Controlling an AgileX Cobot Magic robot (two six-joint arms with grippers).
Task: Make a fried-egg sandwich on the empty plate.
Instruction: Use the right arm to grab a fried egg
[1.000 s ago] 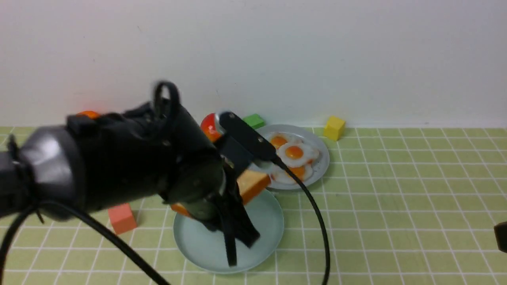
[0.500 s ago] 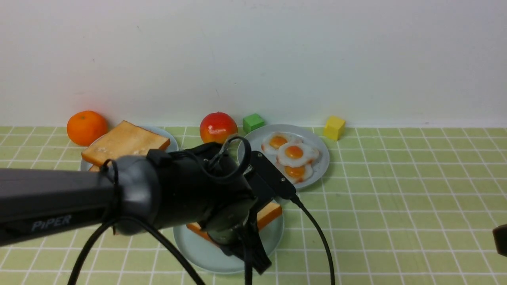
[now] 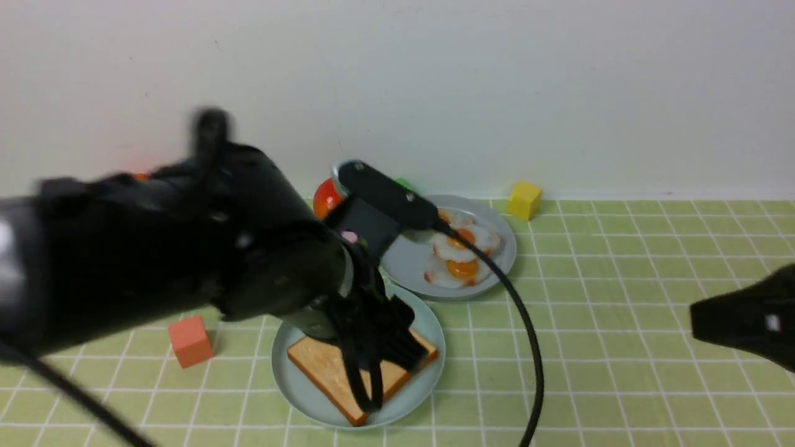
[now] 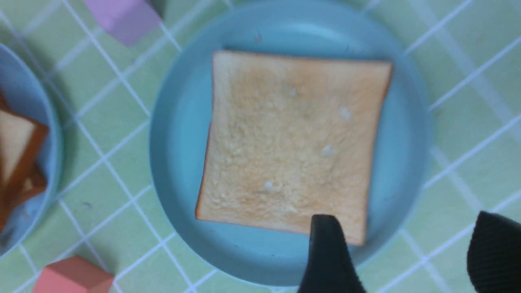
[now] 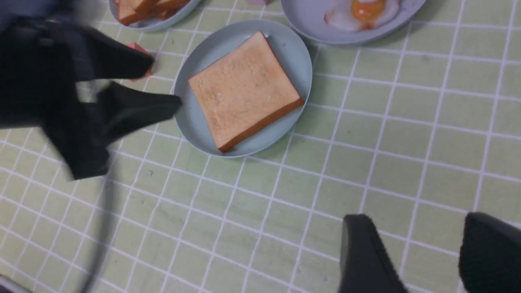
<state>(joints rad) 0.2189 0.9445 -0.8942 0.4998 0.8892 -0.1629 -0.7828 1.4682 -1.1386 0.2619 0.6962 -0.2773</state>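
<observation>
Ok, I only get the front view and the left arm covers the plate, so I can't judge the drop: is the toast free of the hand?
Observer: Yes. In the left wrist view the toast lies flat inside the mint plate, and the left hand is open, not clamping it.
Operator: And the other arm? I see only a dark blur.
Observer: The right hand is open and empty above the bare tablecloth.
Operator: Any spare toast?
Observer: Yes, more slices sit on a smaller plate, hidden from you.
</observation>
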